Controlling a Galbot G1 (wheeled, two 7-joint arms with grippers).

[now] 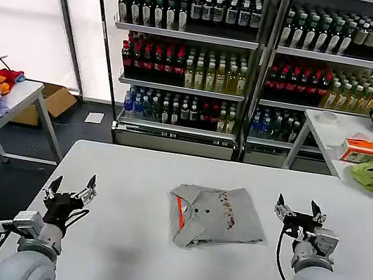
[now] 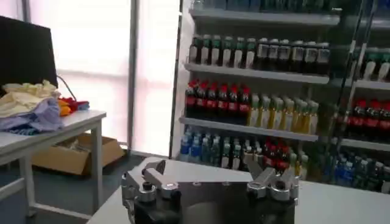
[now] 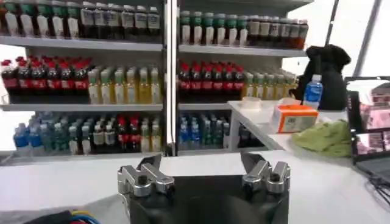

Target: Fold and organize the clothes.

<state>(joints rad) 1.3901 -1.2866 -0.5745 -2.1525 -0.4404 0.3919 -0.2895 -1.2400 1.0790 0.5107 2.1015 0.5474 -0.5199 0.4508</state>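
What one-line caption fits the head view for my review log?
Folded grey T-shirt on the white table, with the open left gripper and open right gripper raised on either side of it.

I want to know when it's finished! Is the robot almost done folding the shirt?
Nearly. The grey T-shirt already lies folded into a compact bundle mid-table, its red-orange neck strip showing. Nothing is in hand: the left gripper and right gripper hover open on either side. Probably just tidying it away remains.

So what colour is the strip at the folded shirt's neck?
Red-orange, on the light grey T-shirt; the head view shows it best.
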